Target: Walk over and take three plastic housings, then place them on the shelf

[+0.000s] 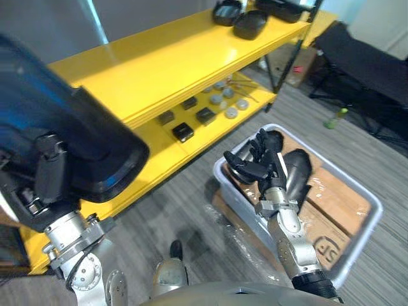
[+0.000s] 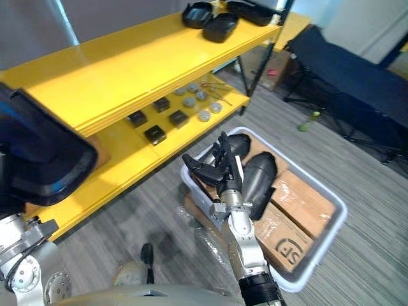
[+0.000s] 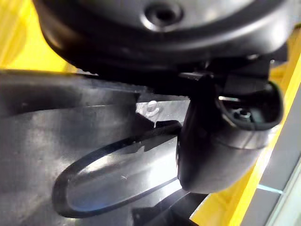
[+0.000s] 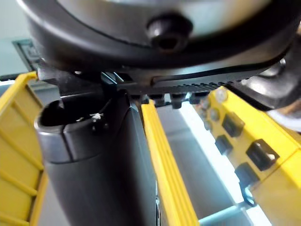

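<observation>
Fingers (image 2: 222, 150) of the right hand (image 2: 220, 173) are spread, roughly level and empty, well above a housing (image 2: 258, 178) in the bin (image 1: 228, 190); left hand (image 1: 50, 173) clamps a second housing (image 1: 76, 121) by its rim; both look like light, stiff, glossy shells, probably slippery, best gripped at an edge.

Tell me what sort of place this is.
Probably a workshop or parts store: a yellow shelf rack holding black plastic housings and small parts, and a grey bin of cardboard boxes on the floor.
</observation>
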`<state>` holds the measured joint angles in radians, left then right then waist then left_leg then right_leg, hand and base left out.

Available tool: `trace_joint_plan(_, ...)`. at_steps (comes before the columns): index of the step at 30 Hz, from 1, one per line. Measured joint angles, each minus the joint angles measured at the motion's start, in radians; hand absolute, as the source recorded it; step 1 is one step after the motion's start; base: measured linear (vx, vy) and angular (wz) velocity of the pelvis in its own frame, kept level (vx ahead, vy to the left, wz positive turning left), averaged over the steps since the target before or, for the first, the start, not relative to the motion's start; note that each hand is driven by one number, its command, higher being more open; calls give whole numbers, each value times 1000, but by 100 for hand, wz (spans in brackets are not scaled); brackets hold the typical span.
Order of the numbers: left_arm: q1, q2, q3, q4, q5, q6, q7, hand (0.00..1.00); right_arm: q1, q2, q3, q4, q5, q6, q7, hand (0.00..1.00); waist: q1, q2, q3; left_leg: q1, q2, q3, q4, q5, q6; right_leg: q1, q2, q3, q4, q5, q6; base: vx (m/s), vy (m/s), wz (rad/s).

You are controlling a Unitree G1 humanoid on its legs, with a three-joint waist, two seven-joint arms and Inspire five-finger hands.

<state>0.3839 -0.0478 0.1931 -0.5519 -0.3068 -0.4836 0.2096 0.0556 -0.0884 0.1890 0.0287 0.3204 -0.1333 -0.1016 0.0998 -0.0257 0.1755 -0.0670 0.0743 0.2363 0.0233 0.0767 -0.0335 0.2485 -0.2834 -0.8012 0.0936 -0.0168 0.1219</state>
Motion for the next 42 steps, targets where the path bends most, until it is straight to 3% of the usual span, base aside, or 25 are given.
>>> trace_joint_plan(3,-8,48,-63,0,-7,0,-88,0,9,13,14,-2,-1,-22,41,100,-12,1,0,4,-26,-11,-20,-9,19,-27,-41,54,70,1,-1,4,155,16)
trace_joint_plan(6,-52,113,-167,19,-19,2,-207,0,22,12,19,-3,-2,-31,47,100,-34,2,1,3,-48,-75,-60,13,36,-61,-53,181,143,-4,-6,38,74,59)
trace_joint_plan(8,-85,138,-214,38,-18,2,-245,0,29,13,28,-3,3,-45,49,100,-38,4,2,-11,-51,-107,-67,35,46,-59,-27,217,125,-38,-42,48,-36,42)
trace_joint_plan(10,-105,145,-237,57,-18,7,-242,0,28,12,32,-12,11,-55,70,100,-40,6,2,-44,-52,-128,-54,62,34,-47,1,229,60,-38,-44,39,-102,29)
trace_joint_plan(14,-90,142,-272,100,-29,27,-219,0,40,-6,33,-48,19,-55,107,100,-45,23,9,-60,-40,-137,-31,87,22,-27,29,233,55,-62,-7,-19,-108,21)
trace_joint_plan(20,-57,141,-306,106,-4,30,-167,0,46,-39,59,-84,46,-68,146,100,-42,36,16,-67,-20,-149,-20,87,-3,-30,42,260,101,-161,1,-93,-83,6)
trace_joint_plan(22,-57,139,-301,106,5,30,-146,0,44,-39,73,-83,48,-74,143,100,-29,40,23,-93,-20,-149,27,70,-15,-31,38,260,103,-194,21,-129,-23,1)
trace_joint_plan(24,-56,130,-288,104,22,29,-125,0,30,-39,95,-74,53,-87,139,100,-15,56,51,-135,-1,-145,143,20,-10,-39,22,258,145,-222,20,-150,53,0)
trace_joint_plan(26,-56,125,-253,101,37,29,-118,0,2,-38,131,-60,52,-101,128,100,5,74,66,-211,27,-145,364,-86,5,-35,20,267,202,-254,31,-85,98,-5)
trace_joint_plan(28,-56,125,-228,93,43,29,-122,0,-12,-30,147,-59,47,-110,116,100,21,66,68,-238,21,-144,470,-159,12,-18,0,267,225,-275,36,43,197,-2)
trace_joint_plan(30,-56,128,-199,75,44,29,-126,0,-25,-17,157,-58,44,-119,112,100,45,47,65,-246,1,-128,533,-231,35,6,-24,271,221,-290,1,121,213,2)
trace_joint_plan(31,-58,127,-178,71,49,29,-126,0,-25,-5,158,-53,42,-121,112,100,45,26,54,-235,-27,-126,529,-260,44,11,-41,274,251,-282,-94,133,114,24)
trace_joint_plan(32,-62,122,-175,72,57,30,-122,0,-29,-5,156,-51,43,-126,112,100,41,28,48,-235,-36,-134,529,-266,54,-9,-56,283,304,-246,-137,304,311,46)
trace_joint_plan(33,-64,124,-164,70,113,30,-80,0,-33,-4,154,-40,43,-143,111,100,37,34,36,-229,-55,-149,512,-272,71,-92,-93,317,448,-148,-176,324,351,47)
trace_joint_plan(34,-68,142,-133,70,207,31,-31,0,-36,5,153,-39,43,-152,111,100,34,26,33,-204,-72,-154,478,-276,84,-168,-116,388,581,-81,-183,332,369,43)
trace_joint_plan(36,-73,168,-101,71,294,49,52,0,-44,14,153,-39,40,-172,106,100,30,23,32,-151,-93,-178,430,-279,102,-261,-83,459,739,-130,-144,294,229,28)
trace_joint_plan(38,-73,165,-91,73,287,50,100,0,-63,10,150,-39,35,-189,89,100,30,29,34,-78,-108,-190,366,-266,102,-313,-40,460,746,-188,-118,302,181,21)
trace_joint_plan(41,-84,165,-75,75,300,50,160,0,-137,1,89,-47,12,-192,87,100,22,39,27,-10,-134,-215,300,-252,106,-413,54,483,514,-208,-98,289,121,44)
trace_joint_plan(42,-90,166,-79,82,324,50,179,0,-152,-4,56,-60,24,-196,87,100,8,43,23,-3,-149,-240,299,-250,109,-441,90,548,403,-188,-67,280,63,98)
